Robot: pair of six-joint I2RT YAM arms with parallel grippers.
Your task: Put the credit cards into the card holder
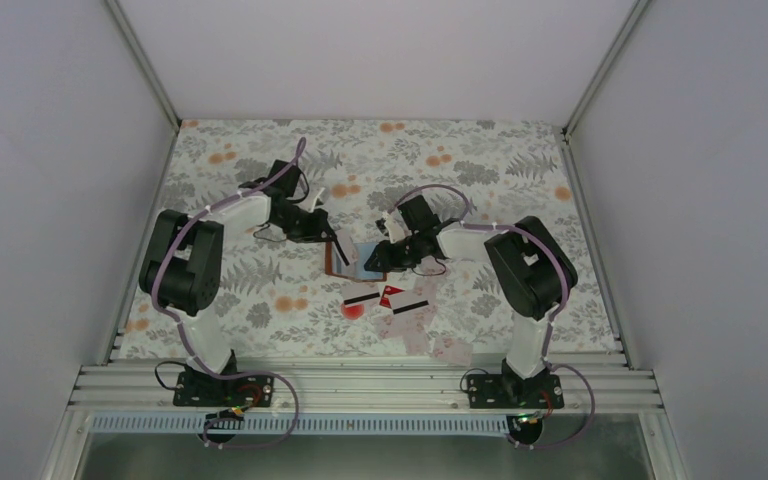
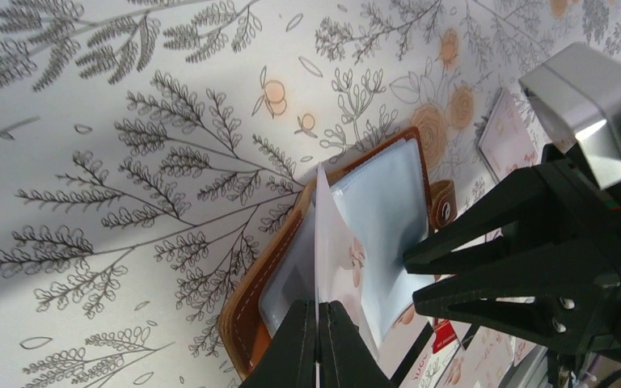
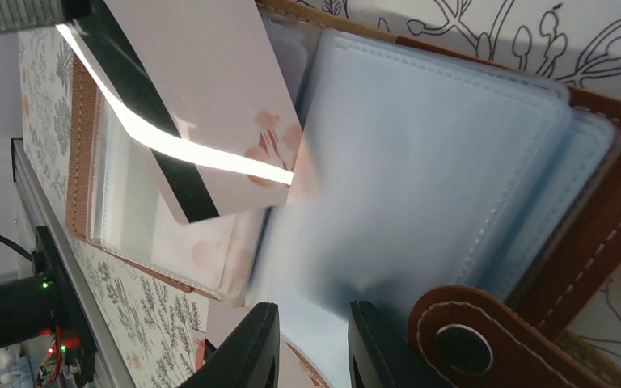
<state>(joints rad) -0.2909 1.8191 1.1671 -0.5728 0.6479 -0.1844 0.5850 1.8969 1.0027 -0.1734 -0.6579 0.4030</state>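
The left tool (image 2: 317, 325) is clenched on a pinkish-white card (image 2: 329, 242) with a black stripe, held edge-up over the open brown card holder (image 2: 241, 319) at mid-worktop (image 1: 220, 180). The right tool (image 3: 314, 323) rests on the card holder at one pale sleeve (image 3: 420, 162). More credit cards (image 1: 410, 306) lie nearer the arm bases, and the print on the red card (image 1: 392, 293) is too small to read.

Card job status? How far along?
Done: card holder lies open; whether any card is already sleeved I can't tell. In hand: left end effector pinches one striped card edge-down over the sleeves, right end effector rests on the holder's sleeve pages. Left: seat that card, then several loose cards on the table.
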